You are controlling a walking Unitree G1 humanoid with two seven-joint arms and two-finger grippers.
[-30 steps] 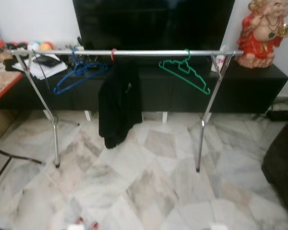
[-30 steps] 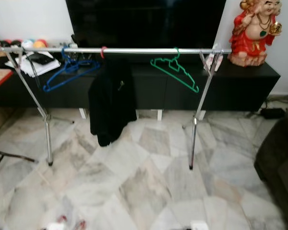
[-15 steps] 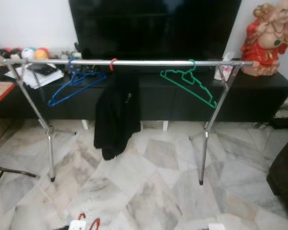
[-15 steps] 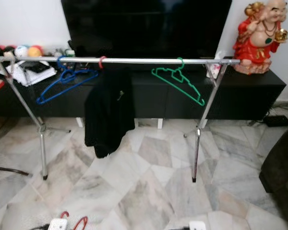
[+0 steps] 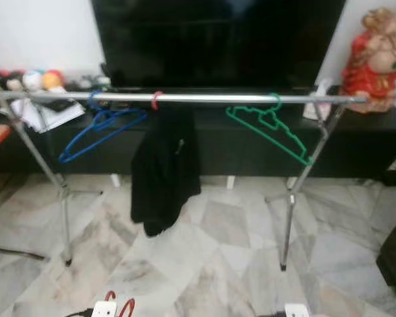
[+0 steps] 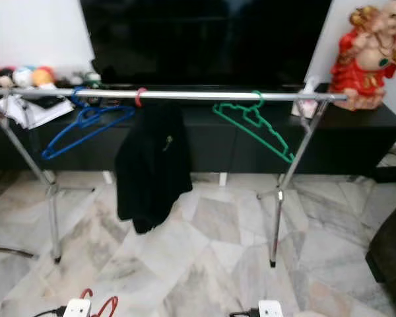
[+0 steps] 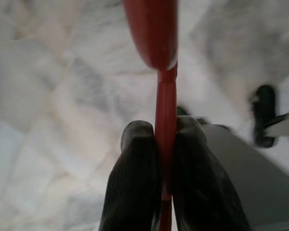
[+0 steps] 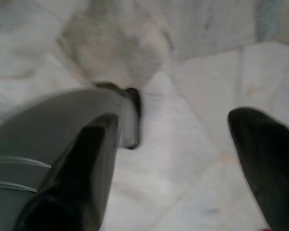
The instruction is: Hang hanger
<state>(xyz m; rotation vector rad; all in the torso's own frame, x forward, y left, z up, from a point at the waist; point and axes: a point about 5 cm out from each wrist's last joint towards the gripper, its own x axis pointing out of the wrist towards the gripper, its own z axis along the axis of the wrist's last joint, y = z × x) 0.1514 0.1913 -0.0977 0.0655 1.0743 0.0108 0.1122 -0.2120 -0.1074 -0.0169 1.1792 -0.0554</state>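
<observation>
From the left eye view, a silver clothes rail (image 5: 204, 98) spans almost the full width in front of a dark TV cabinet (image 5: 251, 135), standing on a marble floor (image 5: 211, 257). On it hang a blue hanger (image 5: 96, 129) near the left end, a black garment (image 5: 164, 165) on a red hook just beside it, and a green hanger (image 5: 274, 129) toward the right end. Bare rail lies between the garment and the green hanger. A red figurine (image 5: 376, 59) stands on the cabinet past the rail's right end.

In the right eye view, the red hanger (image 6: 98, 305) peeks up at the bottom edge, low and well short of the rail, with open floor between.

In the left wrist view, the left end effector (image 7: 164, 183) has its fingers pressed together, pinching the red hanger's thin shaft above the floor.

In the right wrist view, the right end effector (image 8: 183, 159) is spread wide over bare marble, holding nothing.
</observation>
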